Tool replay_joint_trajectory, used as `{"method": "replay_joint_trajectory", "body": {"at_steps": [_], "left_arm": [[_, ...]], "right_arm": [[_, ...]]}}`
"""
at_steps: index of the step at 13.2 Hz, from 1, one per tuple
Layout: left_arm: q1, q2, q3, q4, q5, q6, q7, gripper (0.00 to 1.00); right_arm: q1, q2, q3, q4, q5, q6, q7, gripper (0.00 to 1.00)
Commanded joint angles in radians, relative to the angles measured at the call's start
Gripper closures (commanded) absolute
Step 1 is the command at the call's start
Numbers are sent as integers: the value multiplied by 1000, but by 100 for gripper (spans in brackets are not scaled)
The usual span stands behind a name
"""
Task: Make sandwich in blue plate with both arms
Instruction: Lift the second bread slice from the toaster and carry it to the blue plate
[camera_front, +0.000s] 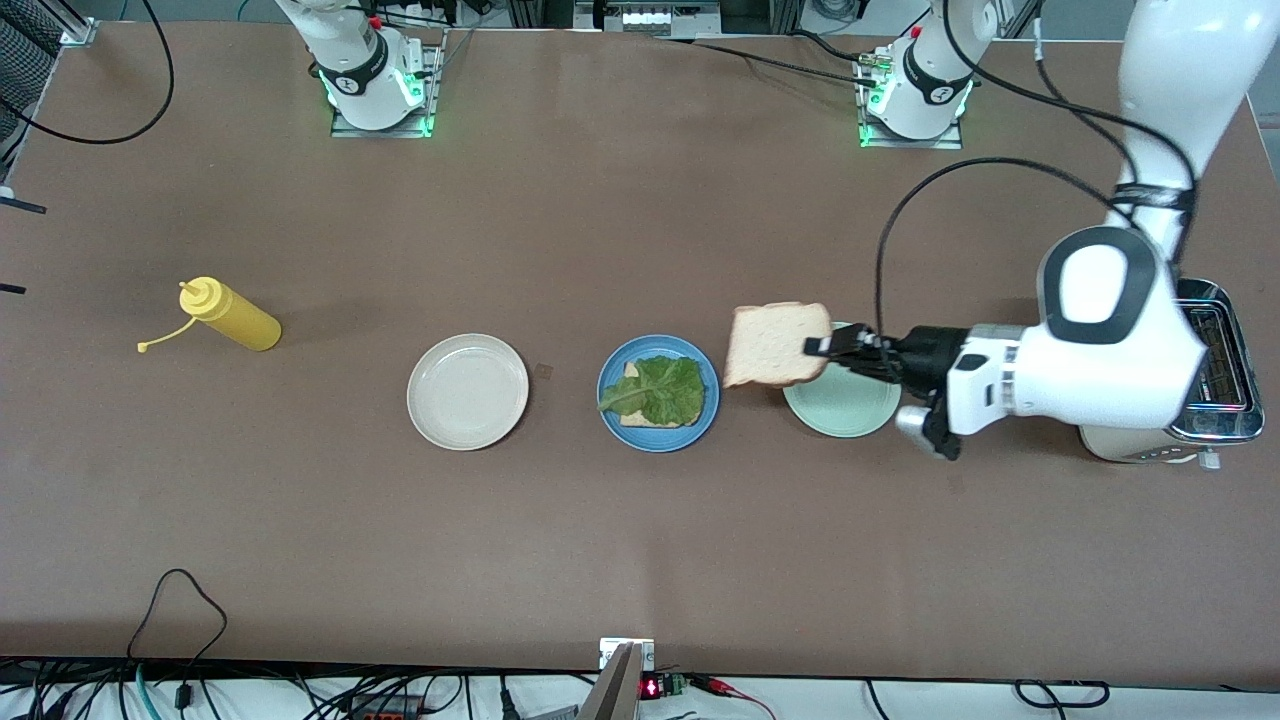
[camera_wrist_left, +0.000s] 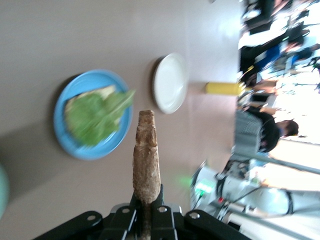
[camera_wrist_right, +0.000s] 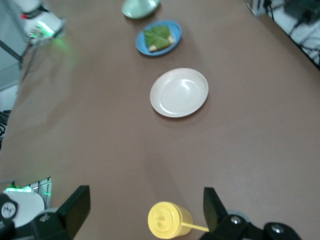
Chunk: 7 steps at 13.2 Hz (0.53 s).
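Sandwich work is about half done: the blue plate (camera_front: 612, 412) already holds a bottom toast slice (camera_front: 634, 417) under lettuce (camera_front: 660, 388). Left gripper (camera_front: 822, 347) fingers pinch the top slice (camera_front: 772, 345), raised beside that plate, not yet placed. Right gripper (camera_wrist_right: 146, 210) moves above the mustard bottle (camera_wrist_right: 167, 219), fingers spread.

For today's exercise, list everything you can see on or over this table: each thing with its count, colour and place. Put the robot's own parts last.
Round matte blue plate: one, blue, mid-table, between the other two plates.
Toast slice under a ruffled lettuce leaf: one stack, light brown and green, on the blue plate.
Square toast slice: one, light brown, held in the air between the blue and green plates.
Round pale green plate: one, toward the left arm's end.
Round cream plate: one, toward the right arm's end.
Squeeze bottle: one, yellow, standing near the right arm's end.
Metal toaster: one, silver, at the left arm's end.
Left gripper: black, shut on the toast slice.
Right gripper: black, open over the bottle.
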Motion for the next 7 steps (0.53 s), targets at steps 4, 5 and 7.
{"method": "replay_joint_trajectory", "body": {"at_steps": [4,5,7], "left_arm": [[-76,95,-3,-99,-227,242,347,100],[-76,101,-3,-129,-288,249,415,100],[-91,115,-3,-197,-418,295,559,100]], "right_arm": [[387,-176,-12,-54,-354,128,747,0],[444,-187,-12,-54,-418,128,845,0],[534,-193,-18,-63,-521,120,1060,0]]}}
